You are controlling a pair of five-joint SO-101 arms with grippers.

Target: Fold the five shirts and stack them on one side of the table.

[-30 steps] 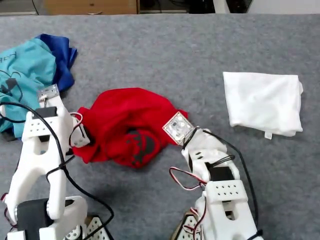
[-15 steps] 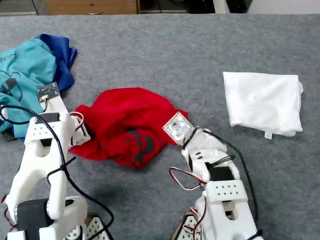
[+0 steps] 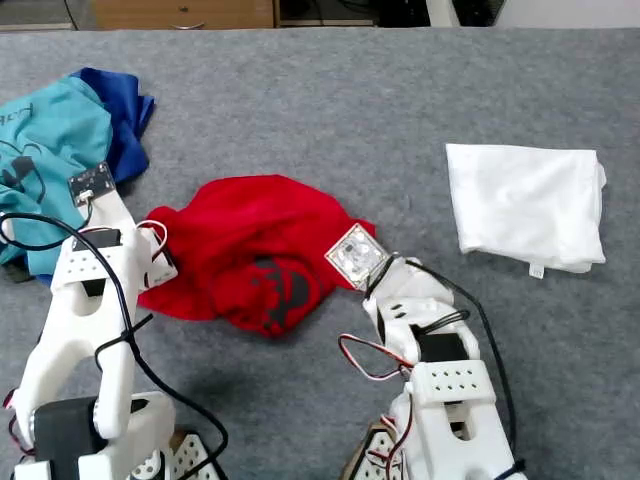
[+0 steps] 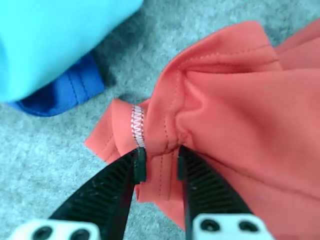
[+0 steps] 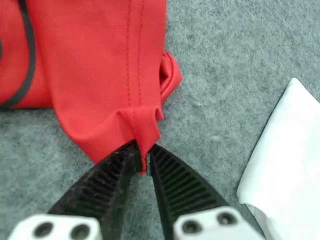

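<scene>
The red shirt (image 3: 255, 260) lies crumpled in the middle of the grey tabletop (image 3: 330, 110). From the red shirt, open grey surface runs up to the far edge, and a wide open strip lies between it and the folded white shirt (image 3: 525, 205) at its right. To the left of the red shirt, a teal shirt (image 3: 50, 140) and a blue shirt (image 3: 120, 115) lie in one heap at the tabletop's left edge.

The left gripper (image 4: 159, 162) is nearly closed and is still closing around a bunched seam at the red shirt's left end. The right gripper (image 5: 144, 155) is closed to a narrow slit on a hem corner at the red shirt's right end.

Four shirts are seen: one red, one white, one teal, one blue.
</scene>
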